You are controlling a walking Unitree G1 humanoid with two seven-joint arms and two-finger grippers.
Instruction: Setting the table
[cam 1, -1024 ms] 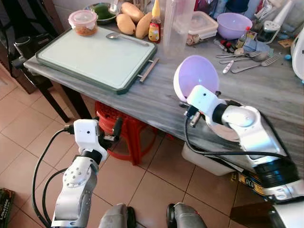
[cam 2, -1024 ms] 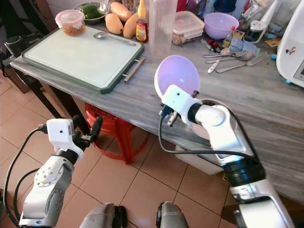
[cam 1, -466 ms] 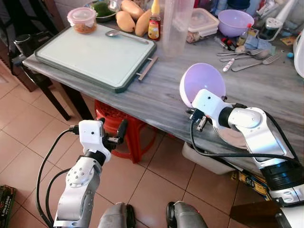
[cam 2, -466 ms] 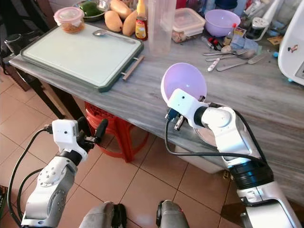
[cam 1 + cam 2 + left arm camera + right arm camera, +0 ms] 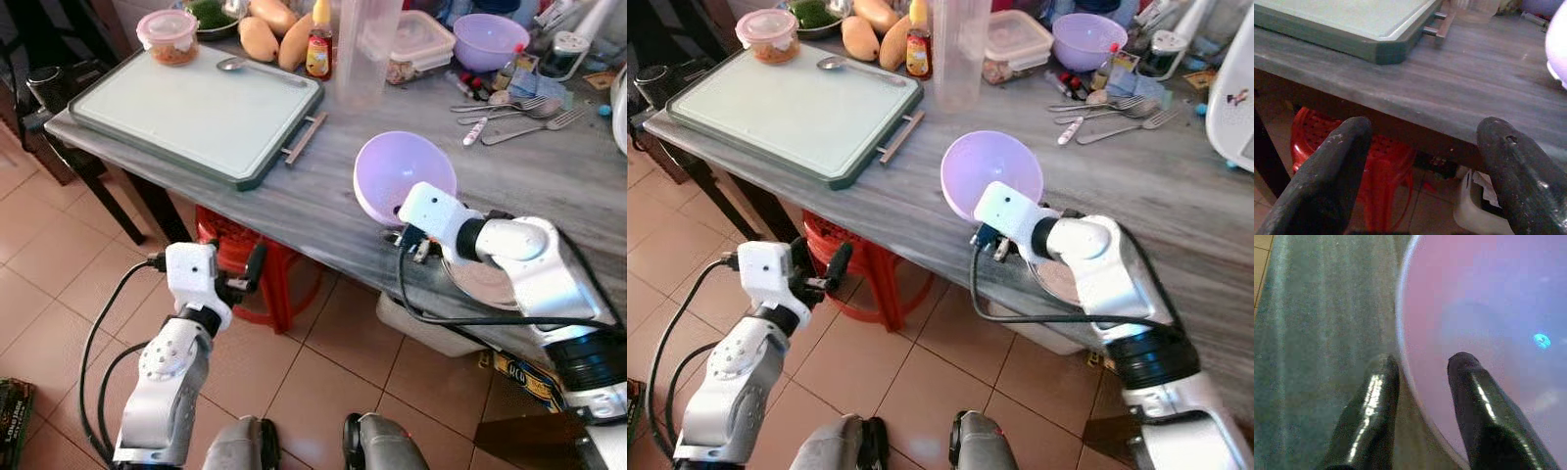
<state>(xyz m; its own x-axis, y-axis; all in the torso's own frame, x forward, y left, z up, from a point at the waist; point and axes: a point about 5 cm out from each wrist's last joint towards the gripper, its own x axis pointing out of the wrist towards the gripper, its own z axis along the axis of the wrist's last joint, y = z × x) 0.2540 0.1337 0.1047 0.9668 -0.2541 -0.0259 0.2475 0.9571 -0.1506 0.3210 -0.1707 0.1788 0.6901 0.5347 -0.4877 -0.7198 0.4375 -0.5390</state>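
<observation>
My right gripper (image 5: 1422, 361) is open around the rim of a lilac plastic bowl (image 5: 397, 171), one finger inside and one outside. The bowl rests on the front part of the grey wooden table (image 5: 323, 201), its opening facing up. A second lilac bowl (image 5: 487, 39) stands at the back, with forks and spoons (image 5: 514, 103) lying near it. One spoon (image 5: 235, 67) lies on the pale green tray (image 5: 196, 98). Below the table's edge my left gripper (image 5: 1420, 132) hangs open with nothing in it, close to a red stool (image 5: 265, 284).
Behind the tray stand a lidded tub (image 5: 168, 37), mangoes (image 5: 260, 37), a sauce bottle (image 5: 317, 49) and a tall clear jug (image 5: 364, 49). A round metal dish (image 5: 485, 279) lies under my right forearm at the table's front edge. The floor is tiled.
The right gripper has tipped the bowl from nearly on edge to more level and lowered it onto the tabletop. The left arm has barely moved.
</observation>
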